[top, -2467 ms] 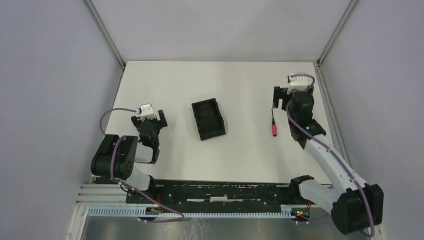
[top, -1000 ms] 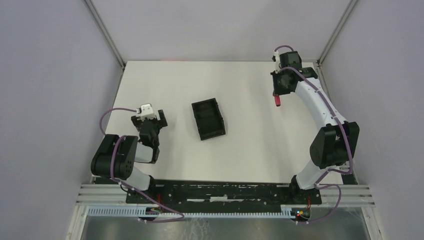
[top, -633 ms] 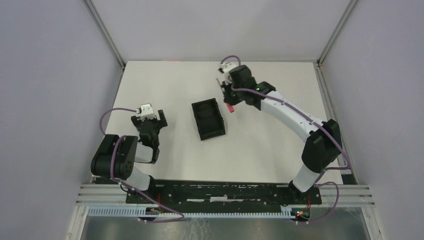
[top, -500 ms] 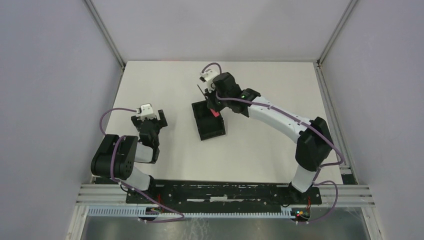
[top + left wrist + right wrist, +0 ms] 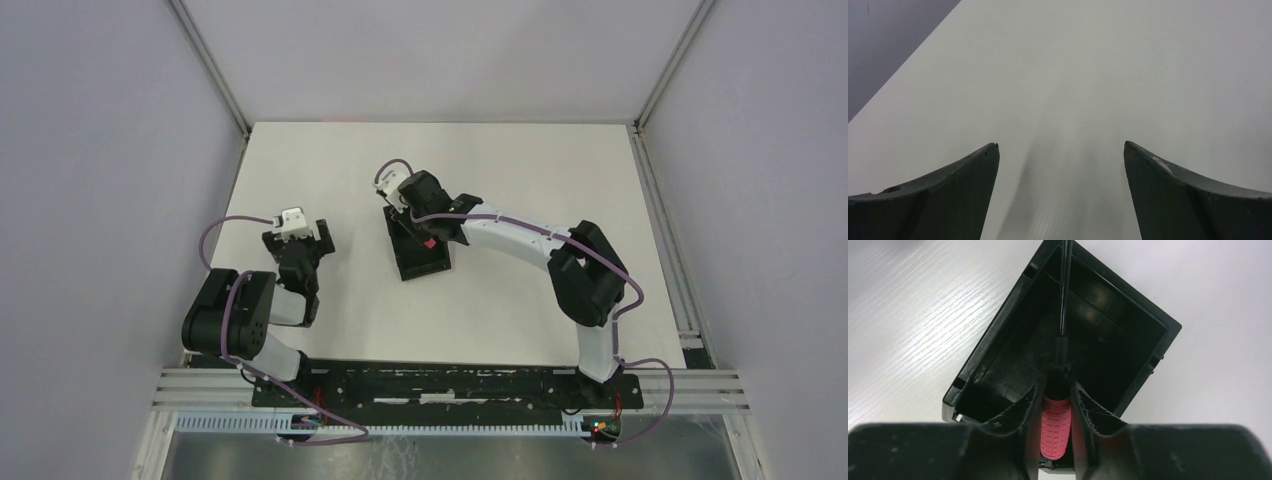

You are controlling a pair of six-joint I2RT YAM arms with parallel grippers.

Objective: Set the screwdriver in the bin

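No legible text, labels, brands or numbers in any view. Bin is plain black plastic, and the screwdriver shows only a moulded grid pattern on its red handle, no characters. Table is bare white; any print on the arm housings in the top view is too small to read.
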